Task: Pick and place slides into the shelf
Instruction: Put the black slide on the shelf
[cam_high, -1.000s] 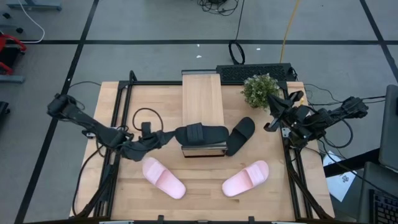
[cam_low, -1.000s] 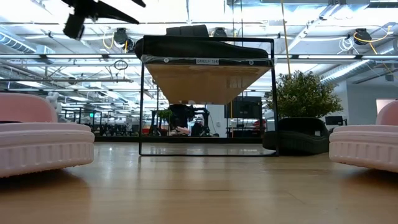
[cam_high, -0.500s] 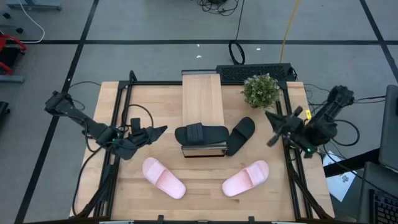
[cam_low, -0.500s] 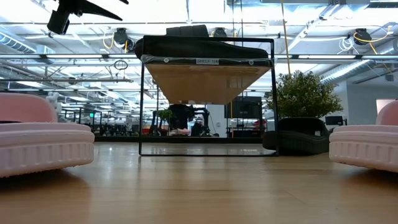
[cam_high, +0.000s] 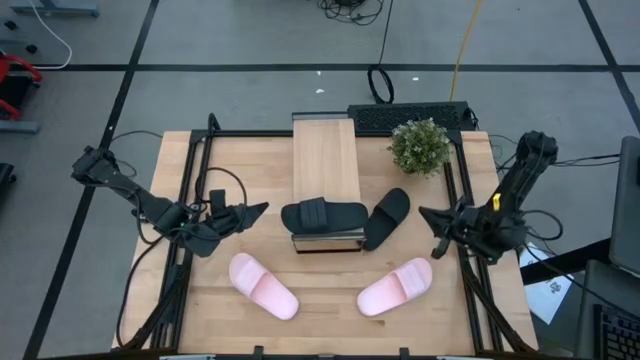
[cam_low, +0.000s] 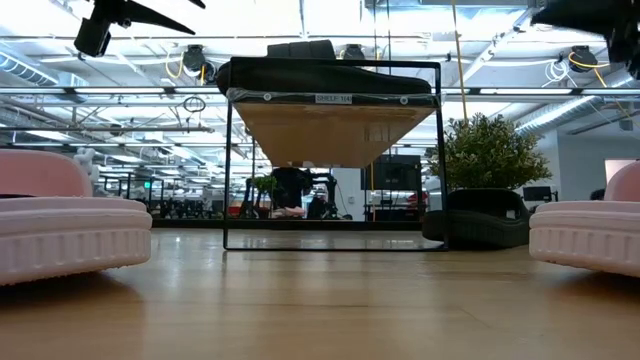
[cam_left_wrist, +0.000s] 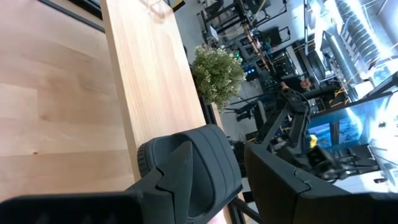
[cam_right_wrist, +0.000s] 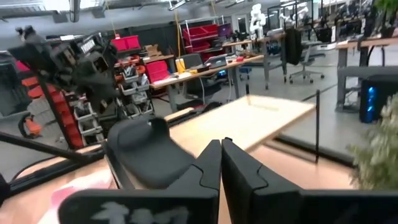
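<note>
The shelf (cam_high: 325, 160) stands mid-table, a wood plank on a dark frame (cam_low: 330, 110). One black slide (cam_high: 323, 214) lies sole-down across the plank's near end (cam_left_wrist: 205, 158). The other black slide (cam_high: 388, 218) (cam_low: 485, 215) lies on the tabletop just right of the shelf. Two pink slides (cam_high: 263, 286) (cam_high: 394, 287) rest on the table nearer the front. My left gripper (cam_high: 250, 211) hovers open to the left of the shelf, pointing at the slide on it (cam_left_wrist: 242, 186). My right gripper (cam_high: 428, 214) is shut and raised at the right, pointing left (cam_right_wrist: 221, 168).
A small potted plant (cam_high: 418, 146) stands at the far right of the table, close behind my right arm. Dark frame rails (cam_high: 195, 190) run along both table sides. Bare wood shows between the two pink slides (cam_high: 330, 290).
My left gripper has drawn back toward the table's left edge, away from the black slide, which stays lying on the shelf. My right arm has swung toward the near edge and come down, its shut gripper turning as it went.
</note>
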